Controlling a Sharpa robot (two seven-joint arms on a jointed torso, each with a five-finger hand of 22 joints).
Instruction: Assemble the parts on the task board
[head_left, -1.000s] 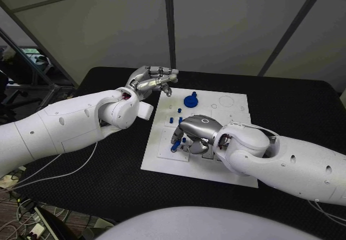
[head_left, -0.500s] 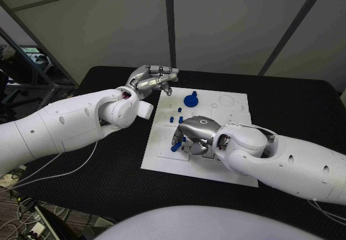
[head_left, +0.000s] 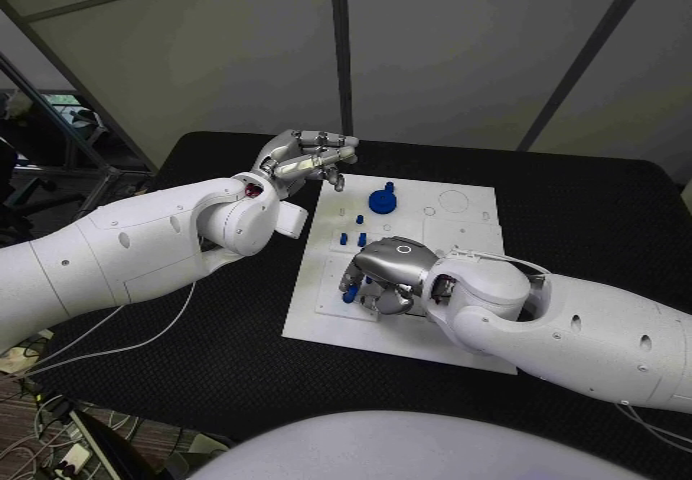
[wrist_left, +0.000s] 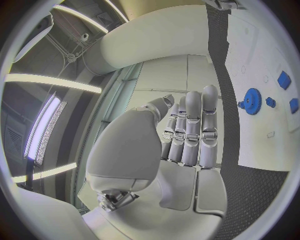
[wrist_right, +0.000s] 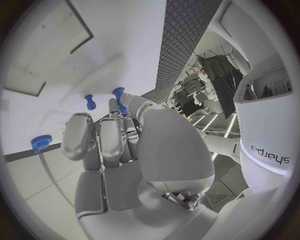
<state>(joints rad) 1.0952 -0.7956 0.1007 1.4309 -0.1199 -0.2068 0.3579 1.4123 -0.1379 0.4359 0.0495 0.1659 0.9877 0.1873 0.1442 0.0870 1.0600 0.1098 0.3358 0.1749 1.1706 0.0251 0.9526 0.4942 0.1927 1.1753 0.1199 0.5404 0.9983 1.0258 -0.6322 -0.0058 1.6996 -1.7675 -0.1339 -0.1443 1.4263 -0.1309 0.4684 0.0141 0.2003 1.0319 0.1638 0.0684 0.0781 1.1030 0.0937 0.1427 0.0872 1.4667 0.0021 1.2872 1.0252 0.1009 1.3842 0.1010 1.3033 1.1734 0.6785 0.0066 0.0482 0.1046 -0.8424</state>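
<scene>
- The scene is evenly and brightly lit from above; long ceiling light strips (wrist_left: 53, 82) are seen glaring white in the left wrist view.
- Soft highlights are thrown onto the silver right robot hand (head_left: 387, 268), and a faint shadow is cast beneath it on the task board (head_left: 459, 228).
- The black desk (head_left: 216, 330) beside the task board is rendered dark, with little glare.
- Straight edges are bent strongly toward the rim in both wrist views, and each circle is enclosed by a dark frame.

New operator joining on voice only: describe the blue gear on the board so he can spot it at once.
Start at the white task board in the middle of the black table. Go to its far end, just right of the raised left hand. The blue gear there is a toothed disc, far larger than the small blue pegs nearby.
</scene>
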